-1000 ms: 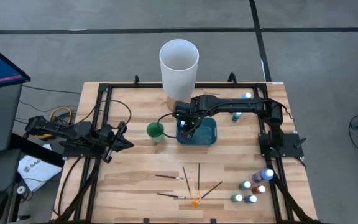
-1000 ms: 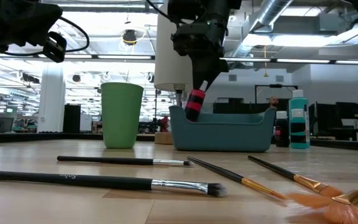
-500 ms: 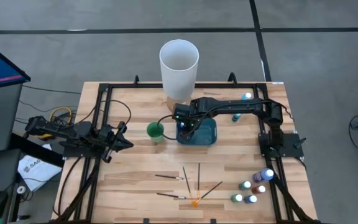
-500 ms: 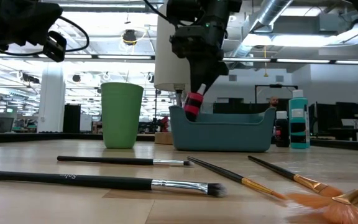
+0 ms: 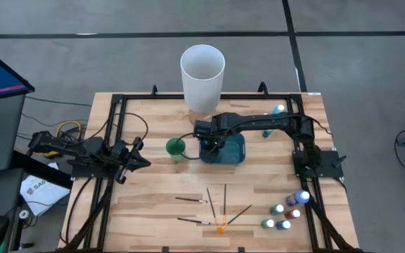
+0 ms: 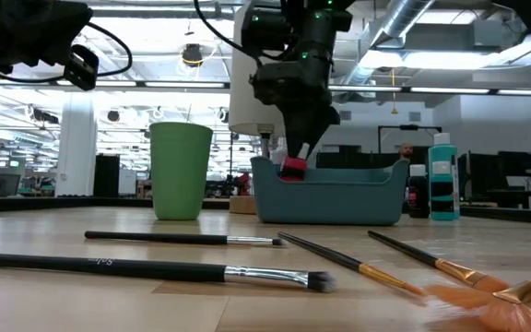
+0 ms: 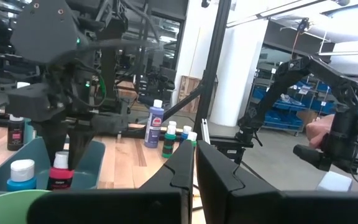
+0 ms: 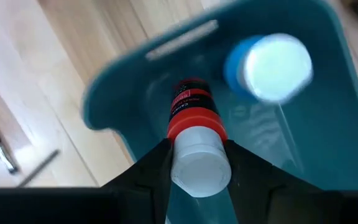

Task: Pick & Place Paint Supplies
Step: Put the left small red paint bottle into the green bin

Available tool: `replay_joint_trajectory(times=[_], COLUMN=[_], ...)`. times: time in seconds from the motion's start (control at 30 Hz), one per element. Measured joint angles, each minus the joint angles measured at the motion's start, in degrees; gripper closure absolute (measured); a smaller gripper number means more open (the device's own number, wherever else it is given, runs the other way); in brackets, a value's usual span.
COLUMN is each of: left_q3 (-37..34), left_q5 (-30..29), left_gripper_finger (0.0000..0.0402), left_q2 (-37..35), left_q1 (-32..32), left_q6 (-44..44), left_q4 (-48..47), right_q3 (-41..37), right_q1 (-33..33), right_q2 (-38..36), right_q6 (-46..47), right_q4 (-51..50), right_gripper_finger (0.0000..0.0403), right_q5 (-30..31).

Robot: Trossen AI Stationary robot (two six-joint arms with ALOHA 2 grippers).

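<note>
Red-labelled and pale-capped, the paint bottle (image 8: 194, 140) sat pinched at its cap between the right gripper (image 8: 196, 167) jaws, lowered into the blue bin (image 5: 232, 150) beside a white-capped blue bottle (image 8: 267, 67) already inside. Around the bin stood a green cup (image 6: 181, 171) and a tall white cylinder (image 5: 202, 77), with brushes (image 5: 213, 207) lying on the wooden worktop (image 5: 153, 204) and, seemingly, five more bottles (image 5: 287, 213) grouped near its right corner. Well apart at the worktop's left edge, the left gripper (image 5: 138, 153) waited with jaws pressed together.
</note>
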Motion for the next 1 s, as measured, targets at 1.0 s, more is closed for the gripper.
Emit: replay_joint_trajectory(times=[1.0], left_q3=[0.00], left_q5=[0.00], left_gripper_finger=[0.0394], left_q2=[0.00], left_q1=[0.00], left_q6=[0.01], left_q4=[0.83], right_q3=[0.00], right_q1=[-0.04], right_q2=[0.07], right_q6=[0.04], right_q4=[3.73], right_gripper_finger=[0.0245], right_q5=[0.01])
